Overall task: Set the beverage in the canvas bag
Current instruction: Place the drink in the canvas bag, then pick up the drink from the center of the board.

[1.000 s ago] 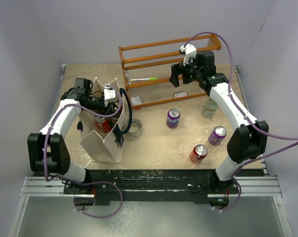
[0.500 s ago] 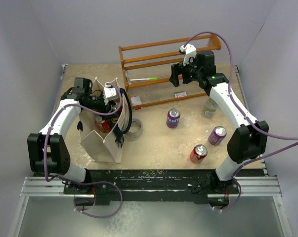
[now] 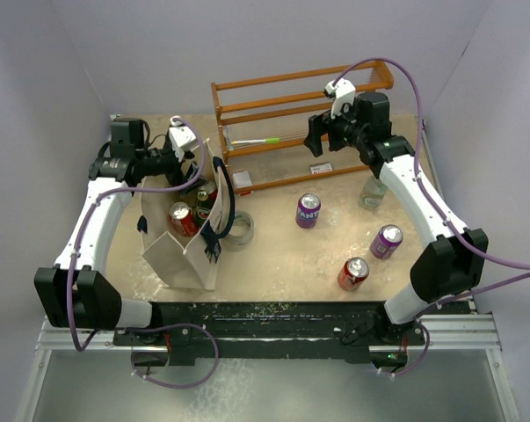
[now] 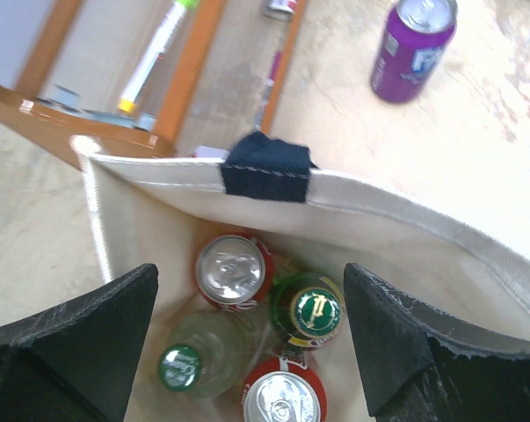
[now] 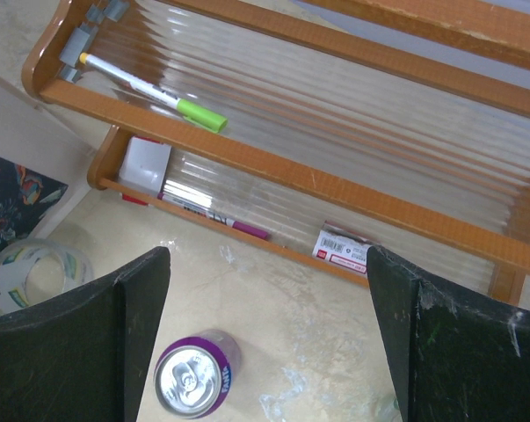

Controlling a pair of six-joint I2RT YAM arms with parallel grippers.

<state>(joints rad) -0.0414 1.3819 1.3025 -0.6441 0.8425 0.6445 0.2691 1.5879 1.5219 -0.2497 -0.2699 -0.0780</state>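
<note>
The cream canvas bag (image 3: 181, 259) with navy handles stands at the left of the table. In the left wrist view its rim (image 4: 379, 215) runs across the frame. Inside stand two red cans (image 4: 234, 268) (image 4: 282, 396), a green-capped dark bottle (image 4: 307, 308) and a clear bottle (image 4: 181, 365). My left gripper (image 3: 190, 171) (image 4: 250, 272) hovers over the bag's mouth, open, with nothing between its fingers. My right gripper (image 3: 317, 141) (image 5: 266, 264) hangs open in front of the wooden rack, above a purple Fanta can (image 3: 308, 209) (image 5: 194, 374).
The orange-brown rack (image 3: 291, 132) holds markers and small packets at the back. On the table stand a second purple can (image 3: 387, 239), a red can (image 3: 352, 272) and a clear bottle (image 3: 373, 189). A tape roll (image 3: 238, 230) lies beside the bag.
My left gripper has opened and risen out of the bag toward the back left, leaving the drinks inside. The right arm has shifted only slightly.
</note>
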